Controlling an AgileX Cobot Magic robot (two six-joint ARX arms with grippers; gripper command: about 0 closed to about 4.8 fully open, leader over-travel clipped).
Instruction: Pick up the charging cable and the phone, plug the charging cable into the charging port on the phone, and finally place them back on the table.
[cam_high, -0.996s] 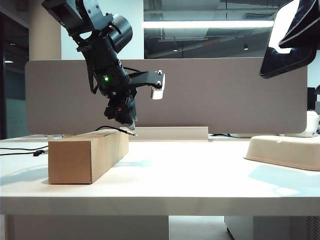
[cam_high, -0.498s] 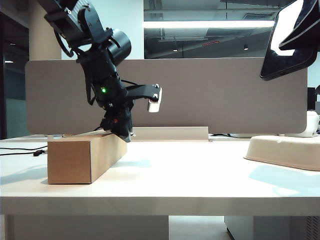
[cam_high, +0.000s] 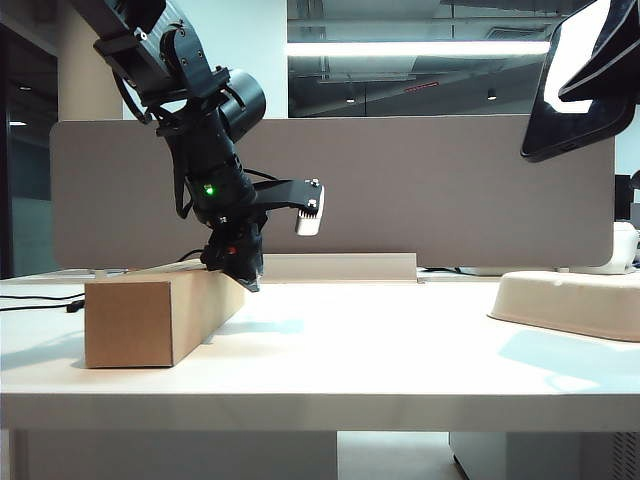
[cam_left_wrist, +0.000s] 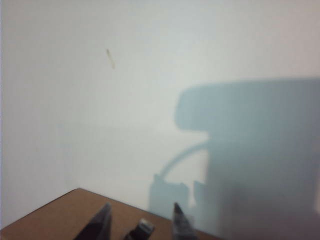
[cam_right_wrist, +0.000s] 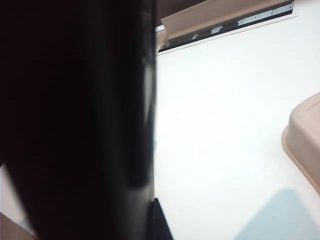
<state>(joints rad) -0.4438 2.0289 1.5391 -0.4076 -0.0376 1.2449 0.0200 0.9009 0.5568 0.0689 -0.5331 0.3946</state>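
Charging cable (cam_high: 185, 258) is seen in the exterior view, as a thin black cord that rises in a small arc just behind the left gripper (cam_high: 245, 280) and over the top of the cardboard box (cam_high: 160, 312); its plug end shows in the left wrist view. The left wrist view does not show this cord clearly — it shows two dark fingertips (cam_left_wrist: 102, 220) standing apart, the small dark plug end between them, blurred, a brown corner of the cardboard box (cam_left_wrist: 60, 217) under them, and the white table (cam_left_wrist: 125, 100) with the arm's shadow. So the left claw is released, with its jaws spread.

The left arm comes down steeply from the upper left, its gripper pointing down at the right end of the box top.

The phone (cam_high: 570, 95) hangs high at the right edge of the exterior view, tilted, its screen catching bright light. In the right wrist view the phone (cam_right_wrist: 75, 115) fills almost half of the picture as a dark slab — the right gripper is clenched on it, though only a dark fingertip is visible at the bottom. Below lie the table (cam_right_wrist: 225, 125) and the rim of a cream tray (cam_right_wrist: 302, 135).
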